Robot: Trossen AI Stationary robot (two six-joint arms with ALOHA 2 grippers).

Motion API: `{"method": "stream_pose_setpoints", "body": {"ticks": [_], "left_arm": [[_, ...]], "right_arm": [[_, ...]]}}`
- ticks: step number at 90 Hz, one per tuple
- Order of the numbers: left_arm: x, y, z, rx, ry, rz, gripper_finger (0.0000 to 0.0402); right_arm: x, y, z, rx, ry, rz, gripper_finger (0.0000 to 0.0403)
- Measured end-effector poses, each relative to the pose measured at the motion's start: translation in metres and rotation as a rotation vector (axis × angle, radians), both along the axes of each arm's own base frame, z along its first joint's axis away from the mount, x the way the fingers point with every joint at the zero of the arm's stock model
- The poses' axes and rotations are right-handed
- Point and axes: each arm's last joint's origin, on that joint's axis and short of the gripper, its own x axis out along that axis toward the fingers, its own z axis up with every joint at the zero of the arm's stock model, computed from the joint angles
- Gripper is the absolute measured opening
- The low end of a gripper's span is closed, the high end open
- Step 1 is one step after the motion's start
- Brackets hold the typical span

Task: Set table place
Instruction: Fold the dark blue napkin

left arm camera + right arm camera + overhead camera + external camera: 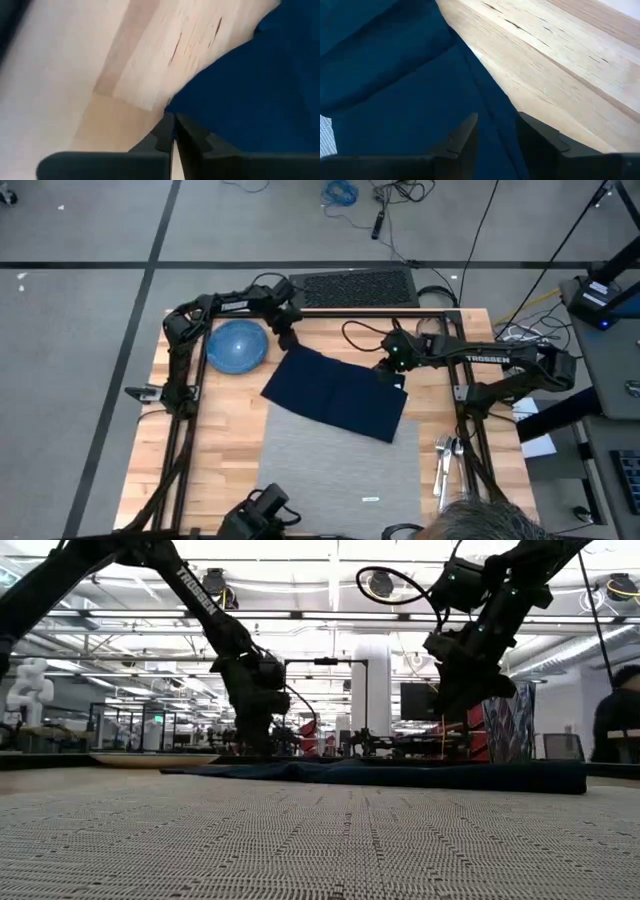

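Note:
The light-grey place mat point(340, 470) lies on the table point(225, 440) at its near middle. A dark navy napkin point(335, 395) lies flat and askew across the mat's far end. A blue dish point(237, 345) stands at the far left. My left gripper point(288, 340) is shut, low at the napkin's far left corner point(172, 105). My right gripper point(388, 370) is open above the napkin's far right corner. In the right wrist view the napkin's edge point(492, 107) runs between its fingers, and in the low view this gripper point(455, 705) hangs clear above the cloth. My left gripper points down with its shut fingertips point(167, 125) right at the napkin's far left corner, which lies on the wood. I cannot tell whether the corner is pinched between them or only lies beside them.
Cutlery point(445, 460) lies on the table's right side beside the mat. A black grille-like panel point(355, 285) sits just beyond the far edge. A person's head point(480, 520) shows at the near right. Bare wood shows left of the mat.

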Motion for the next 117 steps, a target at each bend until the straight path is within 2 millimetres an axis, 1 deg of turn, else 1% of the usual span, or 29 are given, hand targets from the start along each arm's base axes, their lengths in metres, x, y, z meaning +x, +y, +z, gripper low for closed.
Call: {"method": "stream_pose_setpoints", "body": {"ticks": [8,16,27,31,40,51,62,71,81,89,108,113,117], "left_arm": [[0.001,0.001,0.016,0.02,-0.045,-0.002,0.0],[0.0,0.0,0.026,0.017,-0.081,-0.009,0.0],[-0.002,-0.005,0.028,-0.012,-0.054,-0.007,0.0],[-0.003,-0.005,0.025,-0.004,-0.013,0.009,0.0],[-0.006,-0.003,0.009,0.031,0.083,0.054,0.0],[-0.007,0.002,-0.004,-0.047,0.072,0.089,0.0008],[-0.007,0.005,-0.012,-0.112,0.042,0.096,0.0038],[-0.006,0.005,-0.013,-0.154,0.007,0.101,0.0071],[-0.006,0.006,-0.018,-0.169,0.019,0.107,0.0104],[-0.006,0.006,-0.023,-0.176,0.027,0.107,0.012],[-0.002,0.005,-0.025,-0.158,0.017,0.077,0.0121],[-0.002,0.005,-0.025,-0.152,0.013,0.076,0.0111],[-0.002,0.005,-0.025,-0.151,0.015,0.077,0.0093]], "right_arm": [[0.0,0.0,0.0,-0.004,0.002,0.006,0.0121],[0.0,0.0,0.0,-0.01,0.006,0.017,0.0121],[0.0,0.0,0.0,-0.014,0.007,0.015,0.0121],[0.0,-0.001,0.0,-0.016,0.008,0.016,0.0121],[-0.001,-0.003,0.0,-0.019,0.01,0.013,0.0121],[-0.002,-0.005,0.0,-0.022,0.013,0.012,0.0123],[-0.003,-0.007,0.0,-0.021,0.016,0.009,0.0123],[-0.004,-0.007,-0.001,-0.02,0.022,0.011,0.0124],[-0.003,-0.007,0.0,-0.018,0.02,0.014,0.0124],[-0.003,-0.006,0.0,-0.017,0.02,0.019,0.0124],[-0.003,-0.006,0.0,-0.01,0.016,0.033,0.0124],[-0.003,-0.006,0.0,-0.011,0.017,0.035,0.0124],[-0.003,-0.006,0.0,-0.012,0.018,0.037,0.0124]]}}
